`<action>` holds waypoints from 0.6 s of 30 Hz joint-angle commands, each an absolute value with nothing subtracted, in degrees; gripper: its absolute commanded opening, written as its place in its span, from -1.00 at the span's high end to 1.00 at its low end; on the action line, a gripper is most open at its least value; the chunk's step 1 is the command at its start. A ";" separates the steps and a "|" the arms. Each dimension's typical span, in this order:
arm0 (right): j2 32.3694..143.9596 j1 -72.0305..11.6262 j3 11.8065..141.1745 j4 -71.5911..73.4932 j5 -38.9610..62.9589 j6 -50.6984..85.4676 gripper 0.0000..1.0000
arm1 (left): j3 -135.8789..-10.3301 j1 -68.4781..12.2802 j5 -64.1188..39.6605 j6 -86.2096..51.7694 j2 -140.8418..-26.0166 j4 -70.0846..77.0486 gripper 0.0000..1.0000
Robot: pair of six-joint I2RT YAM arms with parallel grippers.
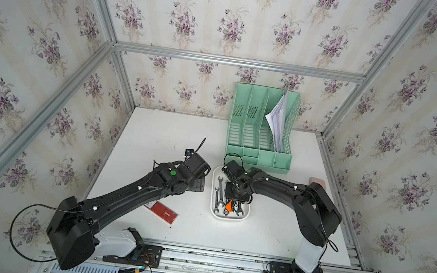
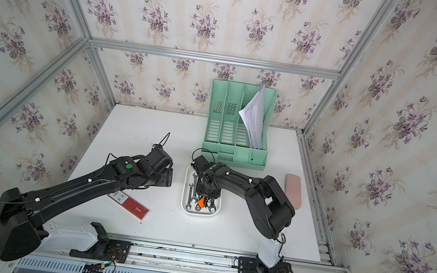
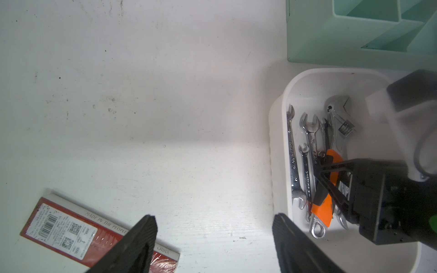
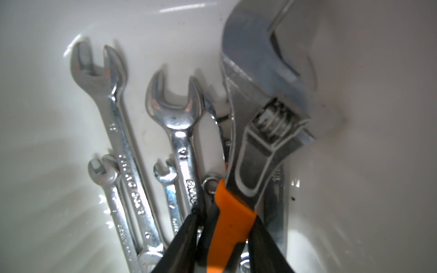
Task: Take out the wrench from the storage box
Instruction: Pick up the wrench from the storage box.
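Observation:
The storage box [image 1: 228, 218] [image 2: 184, 196] is a shallow white tray at mid-table, seen in both top views. Several steel spanners [image 4: 123, 141] lie inside it. Among them is an adjustable wrench [image 4: 257, 141] [image 3: 335, 123] with an orange-and-black handle [image 1: 228, 204] [image 2: 200, 201]. My right gripper [image 4: 227, 219] [image 3: 318, 170] reaches down into the box [image 3: 279, 113], closing on that handle with a finger at each side. My left gripper [image 3: 215, 217] [image 1: 198, 182] hangs open over bare table just left of the box, holding nothing.
A mint-green file organizer [image 1: 263, 126] with papers stands right behind the box. A flat red packet [image 1: 162, 212] [image 3: 71, 231] lies on the table under the left arm. A pink case [image 2: 293, 191] lies at the right edge. The right arm's forearm [image 1: 277, 187] spans above the box's right side.

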State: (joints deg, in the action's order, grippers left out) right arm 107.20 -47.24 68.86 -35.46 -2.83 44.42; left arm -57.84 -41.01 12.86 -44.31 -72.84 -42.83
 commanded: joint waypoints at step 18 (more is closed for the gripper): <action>100.08 -47.34 67.99 -36.03 -4.68 44.60 0.71 | -57.76 -40.69 13.83 -44.12 -72.25 -44.82 -0.68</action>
State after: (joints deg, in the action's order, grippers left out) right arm 102.04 -47.24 67.57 -36.27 -3.36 44.82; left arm -57.84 -40.73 12.91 -44.34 -72.49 -44.21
